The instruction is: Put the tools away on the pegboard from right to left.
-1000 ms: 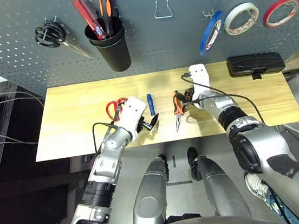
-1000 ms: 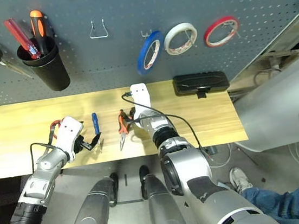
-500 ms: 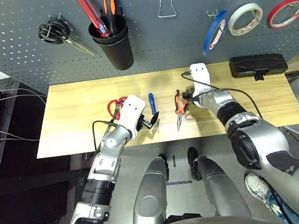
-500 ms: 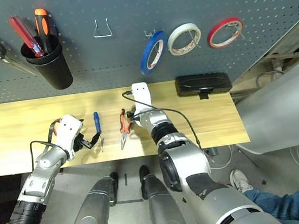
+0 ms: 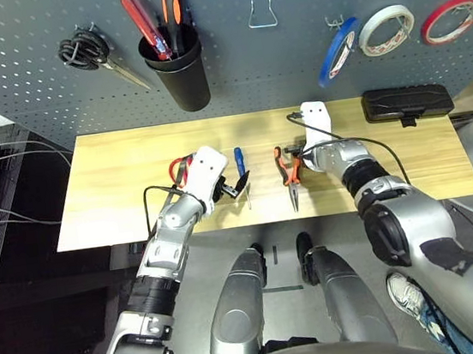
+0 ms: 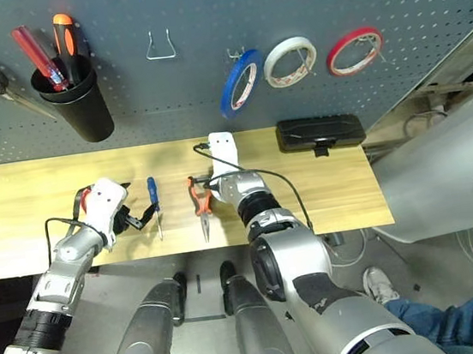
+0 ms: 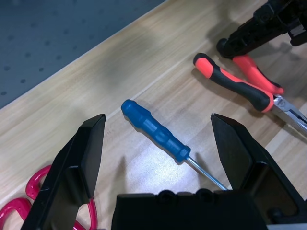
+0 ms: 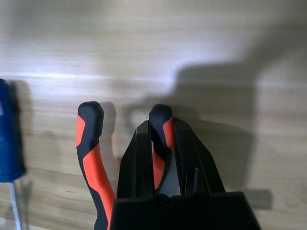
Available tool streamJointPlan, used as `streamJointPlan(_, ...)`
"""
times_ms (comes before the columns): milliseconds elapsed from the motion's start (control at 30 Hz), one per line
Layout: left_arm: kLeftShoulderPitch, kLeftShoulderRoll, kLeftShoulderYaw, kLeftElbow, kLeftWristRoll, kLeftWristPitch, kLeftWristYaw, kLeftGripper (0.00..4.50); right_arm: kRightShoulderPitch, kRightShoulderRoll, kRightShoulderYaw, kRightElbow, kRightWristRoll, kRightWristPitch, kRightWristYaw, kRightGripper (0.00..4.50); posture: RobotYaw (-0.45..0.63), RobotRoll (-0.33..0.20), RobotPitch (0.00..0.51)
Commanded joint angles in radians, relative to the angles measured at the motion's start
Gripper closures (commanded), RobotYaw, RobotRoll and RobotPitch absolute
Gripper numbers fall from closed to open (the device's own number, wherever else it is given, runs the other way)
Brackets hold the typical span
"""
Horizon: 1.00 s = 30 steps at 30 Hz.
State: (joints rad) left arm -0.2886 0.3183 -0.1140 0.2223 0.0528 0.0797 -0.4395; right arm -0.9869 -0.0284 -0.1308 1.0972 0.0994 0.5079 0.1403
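Note:
The orange-and-black pliers [image 5: 288, 171] lie mid-table, tip toward the front edge. My right gripper [image 8: 160, 127] is shut on one pliers handle [image 8: 163, 132]; the other handle [image 8: 88, 143] lies free beside it. My left gripper [image 7: 158, 124] stands open over the blue-handled screwdriver [image 7: 153, 129], one finger on each side, not touching it. The red-handled scissors [image 5: 179, 167] lie just left of the screwdriver, partly hidden by the left gripper's body. The blue tape ring [image 5: 338, 50] hangs on the pegboard [image 5: 274, 60].
On the pegboard are black scissors [image 5: 83, 53], a black cup [image 5: 179, 76] with two screwdrivers, an empty metal hook [image 5: 261, 14], a white tape ring [image 5: 384, 29] and a red tape ring [image 5: 448, 19]. A black case [image 5: 406, 102] lies at the table's back right.
My right gripper has shut on a pliers handle, and the pliers have swung so their tip points straighter toward the front edge. The left gripper stays open by the screwdriver.

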Motion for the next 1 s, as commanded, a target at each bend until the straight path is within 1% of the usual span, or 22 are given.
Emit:
streamJointPlan(33,0.023,0.001,0.005,0.021,-0.008,-0.036,-0.005,0.00,0.034,-0.002,0.022,-0.062,-0.002,0.011,0.042,4.08,0.19,0.000,0.258)
streamJointPlan(333,0.022,-0.018,0.003,0.026,-0.017,-0.097,-0.002,0.00,0.095,-0.023,0.069,-0.254,-0.005,0.034,0.098,4.08,0.17,0.000,0.252)
streamJointPlan(667,0.027,-0.029,0.004,0.009,-0.032,-0.124,-0.026,0.00,0.153,-0.036,0.163,-0.443,-0.019,-0.047,0.224,4.08,0.17,0.000,0.253)
streamJointPlan(867,0.024,-0.031,0.007,0.006,-0.033,-0.132,-0.028,0.00,0.161,-0.038,0.174,-0.531,-0.024,-0.130,0.247,4.08,0.17,0.000,0.255)
streamJointPlan(1000,0.022,-0.032,0.007,0.007,-0.033,-0.138,-0.029,0.00,0.164,-0.054,0.196,-0.597,-0.048,-0.257,0.269,4.08,0.16,0.000,0.256)
